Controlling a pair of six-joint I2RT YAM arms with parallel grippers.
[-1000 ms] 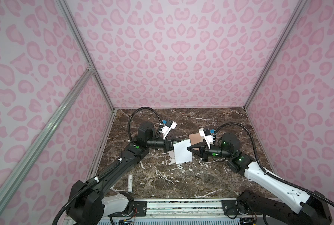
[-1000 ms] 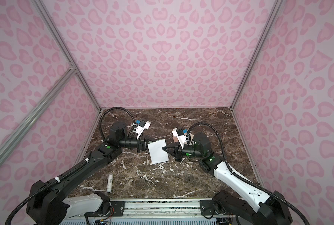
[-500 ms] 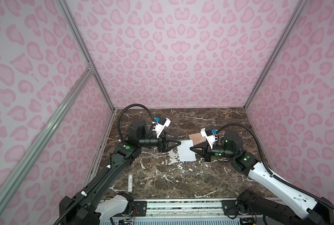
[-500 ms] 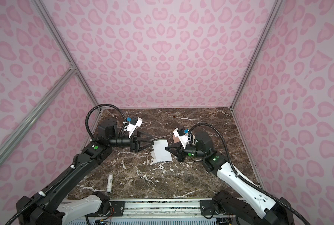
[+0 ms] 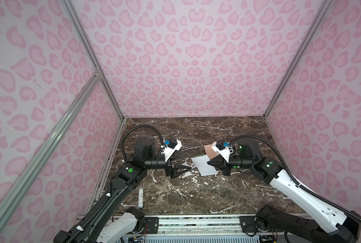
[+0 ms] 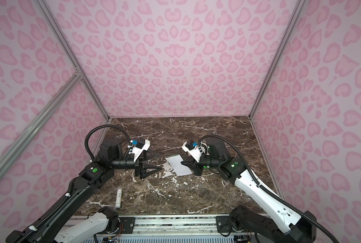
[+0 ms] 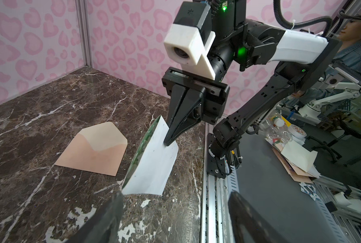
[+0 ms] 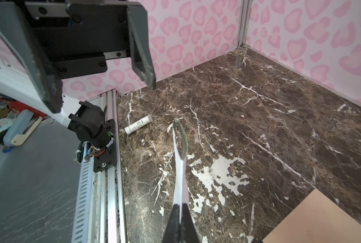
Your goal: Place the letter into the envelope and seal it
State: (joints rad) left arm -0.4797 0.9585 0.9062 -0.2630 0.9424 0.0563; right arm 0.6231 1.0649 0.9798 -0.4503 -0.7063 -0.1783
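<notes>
One edge of the letter (image 7: pixel 154 164) was pinched by the right gripper (image 7: pixel 168 143), tilted beside the envelope (image 7: pixel 95 151) — left gripper (image 6: pixel 160 162) was spread wide.

- The right gripper (image 7: pixel 168 142) comes down from above, and its black jaws are closed on the upper edge of the letter (image 7: pixel 154 166).
- The letter hangs in a slight curve. Its white face is turned to the camera, and a green pattern shows along the bent edge.
- The envelope (image 7: pixel 93 151) lies flat on the brown marble table (image 7: pixel 28 109), just beside the letter. Its pointed flap is open and the paler inner side is visible.
- The two fingers (image 7: pixel 108 221) of the left gripper (image 7: pixel 175 196) stand wide apart with nothing between them. One fingertip is just below the lower corner of the letter.
- A white camera housing (image 7: pixel 186 46) sits on the wrist of the right arm.
- An aluminium rail (image 7: pixel 212 189) borders the table.
</notes>
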